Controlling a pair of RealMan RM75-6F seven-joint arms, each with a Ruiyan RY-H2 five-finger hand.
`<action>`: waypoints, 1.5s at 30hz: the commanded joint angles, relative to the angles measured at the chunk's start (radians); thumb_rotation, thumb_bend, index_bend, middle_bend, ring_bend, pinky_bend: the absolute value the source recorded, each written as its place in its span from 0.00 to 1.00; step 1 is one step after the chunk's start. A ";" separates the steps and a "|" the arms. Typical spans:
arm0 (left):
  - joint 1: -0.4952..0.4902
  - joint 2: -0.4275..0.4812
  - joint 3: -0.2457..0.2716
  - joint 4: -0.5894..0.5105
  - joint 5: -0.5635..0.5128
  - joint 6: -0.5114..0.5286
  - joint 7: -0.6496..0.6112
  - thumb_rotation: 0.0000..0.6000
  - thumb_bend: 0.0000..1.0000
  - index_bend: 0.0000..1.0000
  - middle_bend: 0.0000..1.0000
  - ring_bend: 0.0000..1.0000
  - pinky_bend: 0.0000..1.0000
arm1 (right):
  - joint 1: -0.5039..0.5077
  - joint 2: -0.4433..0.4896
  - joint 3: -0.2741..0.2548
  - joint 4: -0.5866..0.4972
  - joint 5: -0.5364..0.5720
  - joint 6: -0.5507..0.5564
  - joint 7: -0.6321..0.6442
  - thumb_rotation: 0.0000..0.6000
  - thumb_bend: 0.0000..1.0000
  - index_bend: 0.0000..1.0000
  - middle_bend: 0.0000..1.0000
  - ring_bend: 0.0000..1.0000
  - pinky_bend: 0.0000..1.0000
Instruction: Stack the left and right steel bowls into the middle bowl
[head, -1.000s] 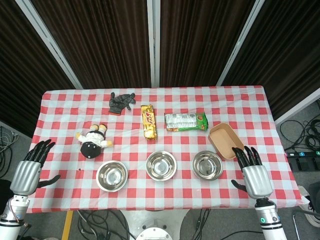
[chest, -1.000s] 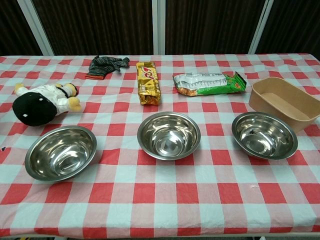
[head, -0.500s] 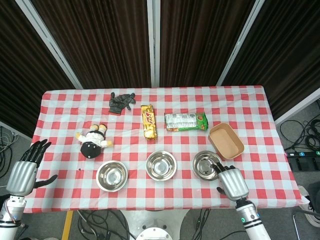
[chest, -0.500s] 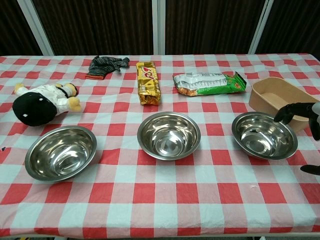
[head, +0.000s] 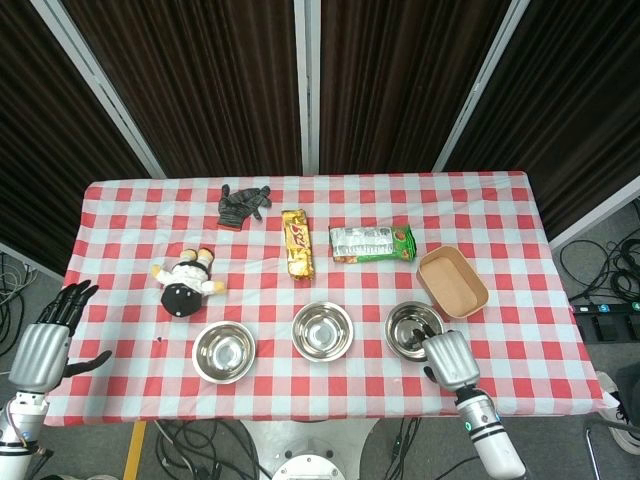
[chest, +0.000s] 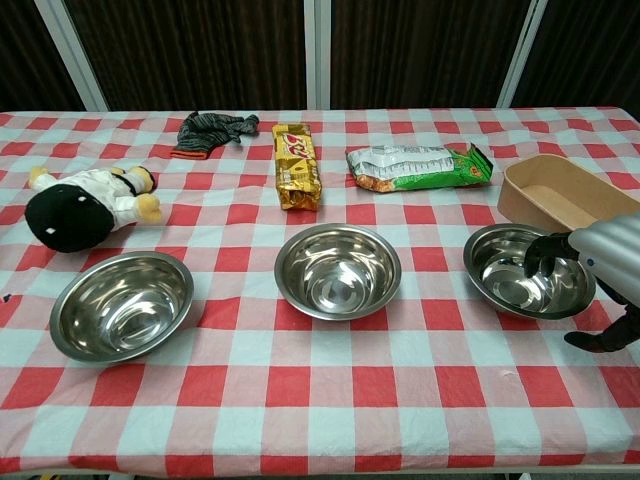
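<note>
Table: covered by a red-and-white checked cloth.

Steel bowls, three, set in a row along the near edge, all upright and apart from one another:
- left bowl, seen nearest the toy in the chest view;
- middle bowl, also;
- right bowl, also, partly covered at its near right rim by the right hand.

Right hand: placed at the right bowl's near right edge, with dark fingers reaching over the rim into the bowl and the thumb seen outside it. Whether the rim is actually gripped cannot be told.

Left hand: held off the table's left edge, well apart from the bowls, fingers spread and nothing held.

Other items on the table:
- plush toy, lying behind the left bowl;
- dark glove, near the far edge;
- yellow snack packet, behind the middle bowl;
- green and silver snack bag, beside it;
- tan tray, just behind and right of the right bowl.
</note>
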 joint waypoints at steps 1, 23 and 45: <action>0.000 0.001 -0.001 0.002 0.000 0.000 -0.002 1.00 0.07 0.13 0.17 0.09 0.22 | 0.016 -0.013 0.004 0.009 0.017 -0.020 -0.017 1.00 0.12 0.37 0.37 0.71 0.67; -0.002 0.005 0.001 0.001 0.000 -0.009 0.002 1.00 0.07 0.13 0.17 0.09 0.22 | 0.087 -0.083 0.014 0.086 0.099 -0.055 -0.079 1.00 0.32 0.50 0.51 0.76 0.71; -0.003 0.006 -0.001 0.004 0.000 -0.008 -0.008 1.00 0.07 0.13 0.17 0.09 0.22 | 0.105 -0.060 0.019 0.035 0.085 0.015 -0.083 1.00 0.40 0.63 0.61 0.78 0.73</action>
